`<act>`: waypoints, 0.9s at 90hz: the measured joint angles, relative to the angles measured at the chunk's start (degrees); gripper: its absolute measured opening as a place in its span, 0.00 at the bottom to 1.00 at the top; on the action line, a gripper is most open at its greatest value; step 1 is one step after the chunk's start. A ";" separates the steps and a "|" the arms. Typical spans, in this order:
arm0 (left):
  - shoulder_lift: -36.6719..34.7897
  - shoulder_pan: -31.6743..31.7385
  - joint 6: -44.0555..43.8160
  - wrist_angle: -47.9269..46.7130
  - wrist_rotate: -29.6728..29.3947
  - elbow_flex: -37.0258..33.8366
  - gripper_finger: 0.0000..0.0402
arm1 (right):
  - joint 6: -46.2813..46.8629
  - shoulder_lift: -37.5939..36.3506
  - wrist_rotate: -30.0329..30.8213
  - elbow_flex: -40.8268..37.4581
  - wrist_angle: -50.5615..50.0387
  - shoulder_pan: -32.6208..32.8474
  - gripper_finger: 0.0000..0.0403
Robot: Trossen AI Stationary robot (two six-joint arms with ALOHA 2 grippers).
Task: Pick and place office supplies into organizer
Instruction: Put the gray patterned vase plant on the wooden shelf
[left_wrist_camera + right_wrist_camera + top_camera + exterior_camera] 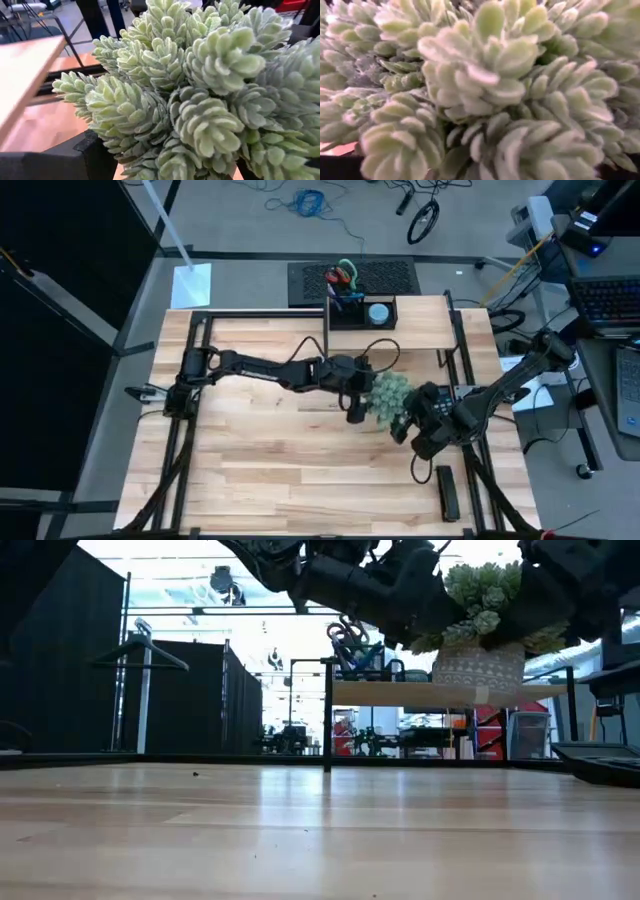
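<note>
**Plant between both arms; supplies in organizer**

Left gripper [353, 406] sits at the plant's [391, 395] left side; I cannot tell whether my fingers are apart. Plant pot [478, 667] hangs clear of the worktop [270, 460]. Right gripper [412, 426] flanks it likewise, state unreadable. Organizer [362, 312] stands on the shelf riser [420, 330], scissors [343, 277] upright inside: I judge them rigid, light, best taken at the handles.

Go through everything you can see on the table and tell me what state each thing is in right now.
Plant: lifted clear of the table in the low view, between both grippers.
Organizer: on the riser, holding scissors upright.
Disc: in the organizer.
Left gripper: at the plant.
Right gripper: at the plant.
</note>
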 joint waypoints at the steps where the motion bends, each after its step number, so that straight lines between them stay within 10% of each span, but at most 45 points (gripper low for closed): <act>1: 0.01 0.13 0.12 -0.05 0.01 0.15 0.77 | -0.17 -0.32 0.00 0.00 -0.19 -0.19 0.95; 81: 3.87 7.50 3.21 -1.18 3.38 12.46 0.77 | -20.05 -16.81 0.89 0.20 -1.61 -17.48 0.95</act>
